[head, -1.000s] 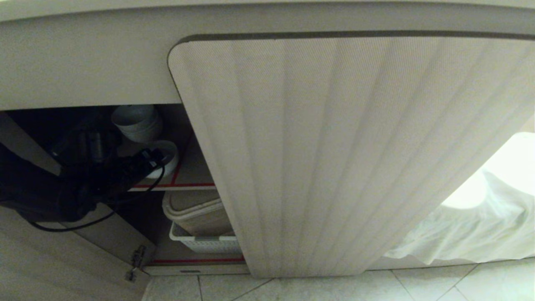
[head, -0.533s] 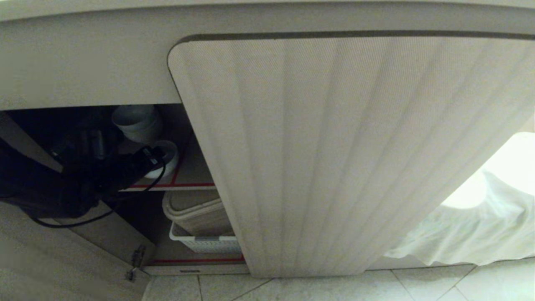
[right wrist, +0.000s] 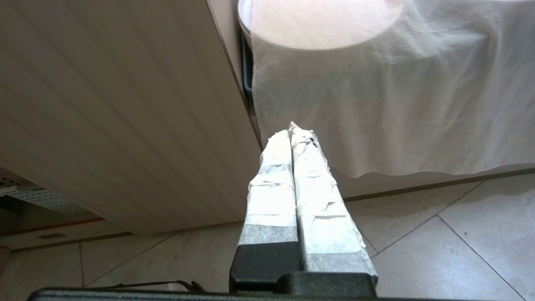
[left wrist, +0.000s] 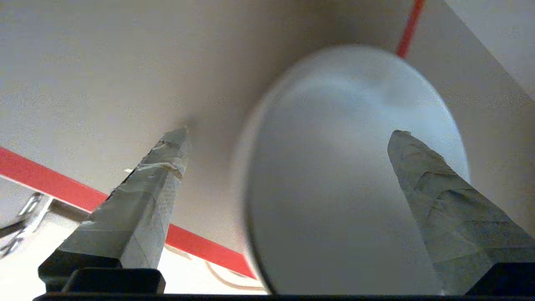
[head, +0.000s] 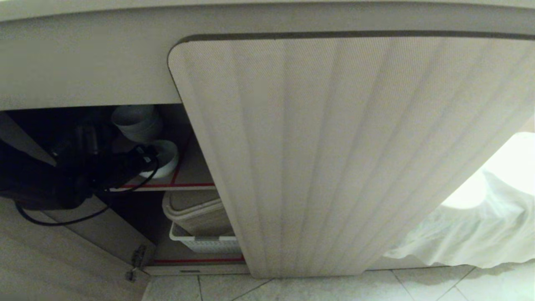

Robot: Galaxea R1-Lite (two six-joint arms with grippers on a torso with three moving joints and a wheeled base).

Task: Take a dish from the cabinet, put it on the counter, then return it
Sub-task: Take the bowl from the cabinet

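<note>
Down low, facing the cabinet (head: 334,159): right-hand fluted door closed and filling most of the head view, left-hand door (head: 62,255) swung open toward the camera, hinge (head: 136,261) at its lower inner corner. Inside the opening, on the upper red-edged shelf (head: 192,177), the dish (head: 165,159) sitting upright near the front edge; just behind it, a stack of white bowls (head: 138,121). Reaching in from the left, the left gripper (left wrist: 288,138), jaws spread wide, one taped finger (left wrist: 146,200) outside the bowl's wall and the other over its inside, straddling the rim without quite touching it, as far as the blurred wrist view allows. Blocking much of the shelf from the head view, the dark left arm and its looping cable (head: 62,219). Below, on the lower shelf, a white slotted basket (head: 205,242) with beige tubs (head: 196,213) stacked in it. Off to the right, a white cloth (head: 468,225) draped down to pale floor tiles (head: 334,288). Parked beside the closed door, the right gripper (right wrist: 292,129), fingers pressed together, pointing at that cloth.
</note>
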